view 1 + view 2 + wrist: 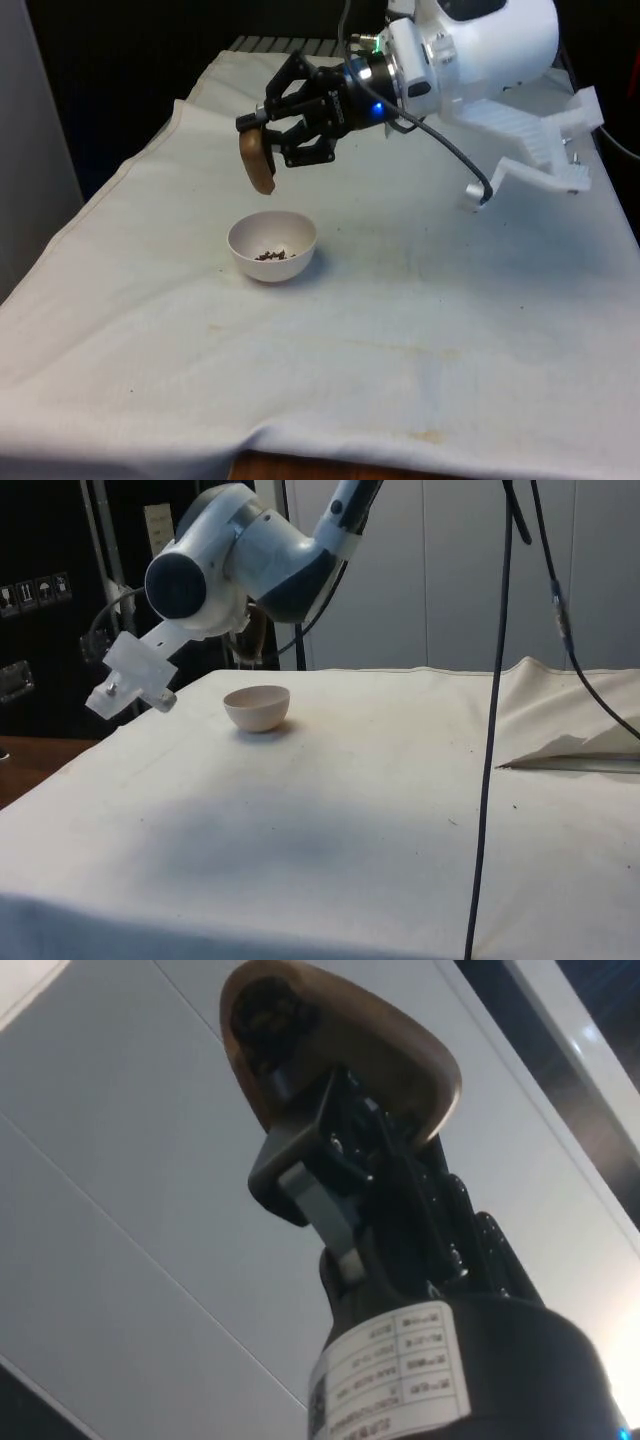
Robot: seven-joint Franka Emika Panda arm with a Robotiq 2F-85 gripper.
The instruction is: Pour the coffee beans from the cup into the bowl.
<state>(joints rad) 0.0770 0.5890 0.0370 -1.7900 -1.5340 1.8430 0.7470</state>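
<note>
A white bowl (272, 246) sits on the cloth with a small heap of dark coffee beans (270, 255) inside. Above it and slightly toward the front view's left, my gripper (262, 140) is shut on a brown wooden cup (257, 160), which is tipped steeply onto its side with its mouth turned toward the arm. In the wrist view the cup (330, 1045) is clamped between the black fingers (300, 1175), and a few dark beans cling inside near its rim. From the side, the bowl (257, 707) stands just beyond the arm's white body.
The white cloth (420, 330) covers the whole table, with wrinkles at the edges. A black cable (495, 720) hangs down in the side view, and a fold of cloth (570, 750) rises at that view's right.
</note>
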